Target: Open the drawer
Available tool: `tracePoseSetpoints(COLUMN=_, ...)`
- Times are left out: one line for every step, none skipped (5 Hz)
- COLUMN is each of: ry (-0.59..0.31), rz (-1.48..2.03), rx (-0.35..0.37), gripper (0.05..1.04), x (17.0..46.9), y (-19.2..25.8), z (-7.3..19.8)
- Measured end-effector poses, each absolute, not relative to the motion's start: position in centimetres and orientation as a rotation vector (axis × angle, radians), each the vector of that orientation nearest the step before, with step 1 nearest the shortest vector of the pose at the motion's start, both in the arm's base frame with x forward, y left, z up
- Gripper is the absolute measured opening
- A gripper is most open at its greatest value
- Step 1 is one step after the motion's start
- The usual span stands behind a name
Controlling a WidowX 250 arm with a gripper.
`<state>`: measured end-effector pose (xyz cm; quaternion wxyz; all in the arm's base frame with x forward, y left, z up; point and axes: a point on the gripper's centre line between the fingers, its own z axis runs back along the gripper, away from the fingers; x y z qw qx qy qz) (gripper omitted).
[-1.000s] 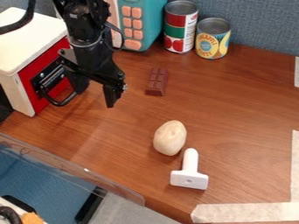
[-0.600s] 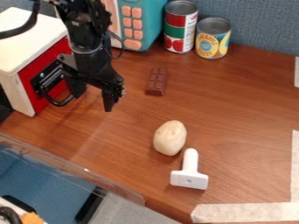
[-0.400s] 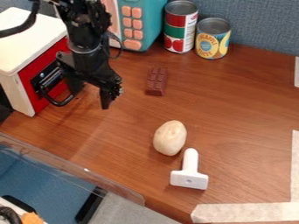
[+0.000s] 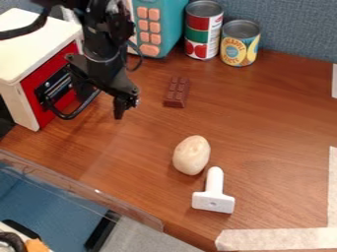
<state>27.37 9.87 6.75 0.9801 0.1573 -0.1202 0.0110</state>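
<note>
wide-spread black gripper (image 4: 102, 101) at ten o'clock, beside the handle (image 4: 66, 117) of a red drawer (image 4: 41, 77), chocolate bar (image 4: 176, 92) at twelve, egg (image 4: 191, 155) and white tool (image 4: 214, 199) at five

- And here's the black, jointed robot arm (image 4: 111, 34), coming in from the top edge at the upper left!
- Down it runs to the wrist (image 4: 102, 58), circled by a pale ring, a thin black cable (image 4: 139, 59) looping out beside it.
- Below hangs the black two-finger tool (image 4: 101, 109), pointing downward, its fingers (image 4: 119, 106) spread apart, a gap between them.
</note>
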Motion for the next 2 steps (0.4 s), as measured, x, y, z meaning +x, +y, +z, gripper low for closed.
tracePoseSetpoints(ry=-0.224, rz=0.005, rx=0.321, gripper=0.999, x=27.5, y=10.1, z=5.8)
tracePoseSetpoints(ry=-0.214, rz=0.014, rx=0.338, gripper=0.999, x=28.0, y=11.2, z=5.1)
